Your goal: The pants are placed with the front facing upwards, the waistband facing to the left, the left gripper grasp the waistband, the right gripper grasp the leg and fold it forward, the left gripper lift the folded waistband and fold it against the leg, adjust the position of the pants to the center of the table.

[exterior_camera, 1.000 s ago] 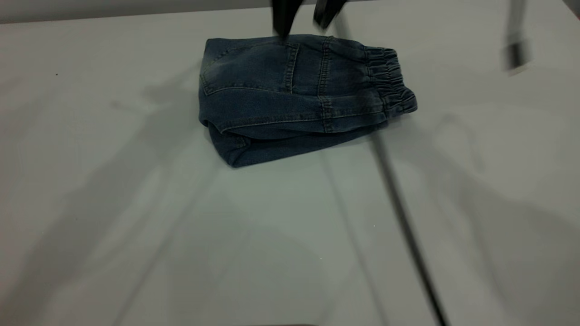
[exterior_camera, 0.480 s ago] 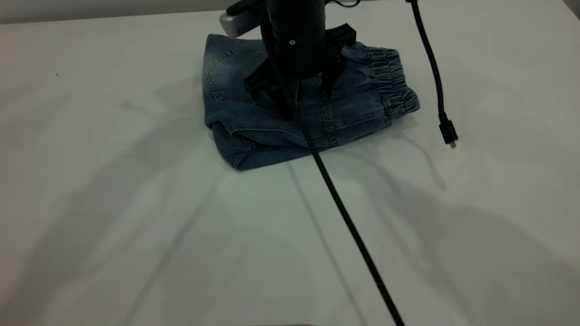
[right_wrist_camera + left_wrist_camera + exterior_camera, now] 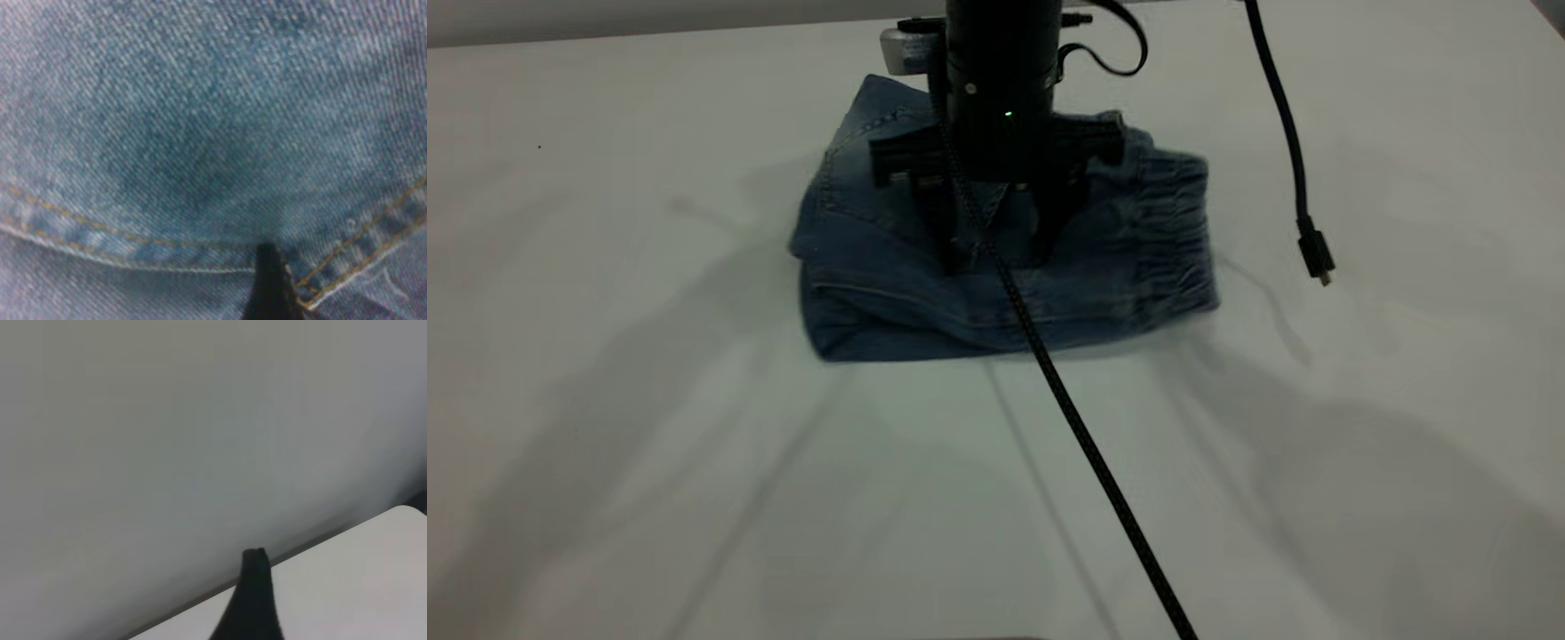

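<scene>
Shifted since the preceding half-second: the pants (image 3: 1138, 258) have slid nearer the camera and turned slightly. They form a folded blue denim bundle with tan stitching, at 12 o'clock from the centre of the table (image 3: 694, 462), with the ruched waistband (image 3: 1178, 240) at the 3 o'clock end. The right gripper (image 3: 996, 253) points straight down on the bundle, jaws spread and both tips pressed onto the denim, gripping nothing. The left gripper (image 3: 255, 603) is away from the cloth; its state cannot be told.

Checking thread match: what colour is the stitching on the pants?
Tan stitching on the blue denim pants, clearest in the right wrist view.
</scene>
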{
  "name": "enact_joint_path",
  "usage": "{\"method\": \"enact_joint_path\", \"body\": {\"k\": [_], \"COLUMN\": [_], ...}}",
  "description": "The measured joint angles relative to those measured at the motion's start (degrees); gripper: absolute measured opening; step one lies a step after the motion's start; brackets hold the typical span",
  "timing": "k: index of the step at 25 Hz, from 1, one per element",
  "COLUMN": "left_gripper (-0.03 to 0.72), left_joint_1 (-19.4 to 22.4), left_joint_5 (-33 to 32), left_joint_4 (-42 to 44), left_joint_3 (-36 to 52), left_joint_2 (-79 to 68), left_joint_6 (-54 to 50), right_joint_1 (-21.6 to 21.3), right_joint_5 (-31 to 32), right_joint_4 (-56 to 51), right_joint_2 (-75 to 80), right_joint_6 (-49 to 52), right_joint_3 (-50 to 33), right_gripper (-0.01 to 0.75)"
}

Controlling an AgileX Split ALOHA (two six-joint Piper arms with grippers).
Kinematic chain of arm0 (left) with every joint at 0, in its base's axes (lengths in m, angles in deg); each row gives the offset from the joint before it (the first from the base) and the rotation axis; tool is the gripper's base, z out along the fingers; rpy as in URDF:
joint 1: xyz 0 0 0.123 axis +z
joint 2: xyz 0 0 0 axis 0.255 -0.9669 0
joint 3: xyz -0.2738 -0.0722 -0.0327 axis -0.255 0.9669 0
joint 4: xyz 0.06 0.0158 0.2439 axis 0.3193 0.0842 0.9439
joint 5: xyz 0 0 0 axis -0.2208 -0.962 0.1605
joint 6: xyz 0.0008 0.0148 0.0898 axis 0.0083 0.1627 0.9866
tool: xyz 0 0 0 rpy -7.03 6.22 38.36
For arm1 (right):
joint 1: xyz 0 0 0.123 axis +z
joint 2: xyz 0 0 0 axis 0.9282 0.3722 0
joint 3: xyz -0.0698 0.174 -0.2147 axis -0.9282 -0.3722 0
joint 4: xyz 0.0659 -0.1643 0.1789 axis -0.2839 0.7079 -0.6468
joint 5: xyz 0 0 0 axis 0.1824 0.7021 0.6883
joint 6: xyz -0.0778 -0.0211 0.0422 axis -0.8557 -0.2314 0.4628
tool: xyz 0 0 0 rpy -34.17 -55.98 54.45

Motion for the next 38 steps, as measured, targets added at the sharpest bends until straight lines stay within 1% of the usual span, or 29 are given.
{"method": "enact_joint_path", "body": {"k": [2,4,7,9,11,18,21,23,26,29,32,35,38], "left_gripper": [0.582,0.582,0.582,0.582,0.582,0.582,0.582,0.582,0.582,0.582,0.582,0.582,0.575], "left_joint_1": [0.0,0.0,0.0,0.0,0.0,0.0,0.0,0.0,0.0,0.0,0.0,0.0,0.0], "left_joint_5": [0.0,-0.1,-0.2,-0.3,-0.7,-2.8,-4.8,-6.8,-10.7,-15.4,-23.8,-34.9,-44.8], "left_joint_4": [-0.1,-0.1,-0.1,0.1,0.7,10.7,16.6,20.9,28.8,39.5,55.1,70.4,82.2], "left_joint_3": [0.0,0.0,0.0,0.0,0.0,0.0,0.4,2.2,6.0,9.5,11.0,11.1,11.2], "left_joint_2": [0.0,0.0,0.0,0.4,1.5,10.6,15.0,17.8,21.9,25.6,29.2,31.9,33.3], "left_joint_6": [0.0,0.0,0.1,0.1,0.2,0.0,-2.0,-4.7,-12.0,-22.9,-38.9,-56.7,-69.1], "right_joint_1": [0.0,0.1,0.2,0.2,0.1,0.1,0.1,0.1,0.1,0.1,0.1,0.1,0.1], "right_joint_5": [0.4,3.0,7.5,7.9,8.3,9.5,9.9,10.1,10.4,10.5,10.6,10.7,10.7], "right_joint_4": [-0.4,1.0,6.6,10.1,10.9,10.2,10.2,10.2,10.2,10.2,11.2,11.4,11.4], "right_joint_2": [0.1,0.8,1.7,1.2,-0.8,-15.1,-22.6,-27.3,-34.6,-42.2,-49.6,-57.1,-64.6], "right_joint_6": [0.5,0.8,0.1,-2.0,-4.8,-17.3,-19.9,-20.6,-21.3,-21.4,-21.5,-21.6,-22.1], "right_joint_3": [0.7,3.2,9.5,13.7,16.8,18.3,18.3,18.1,16.5,11.4,3.4,-6.3,-17.5], "right_gripper": [0.442,0.442,0.442,0.442,0.442,0.403,0.385,0.379,0.374,0.374,0.374,0.374,0.374]}}
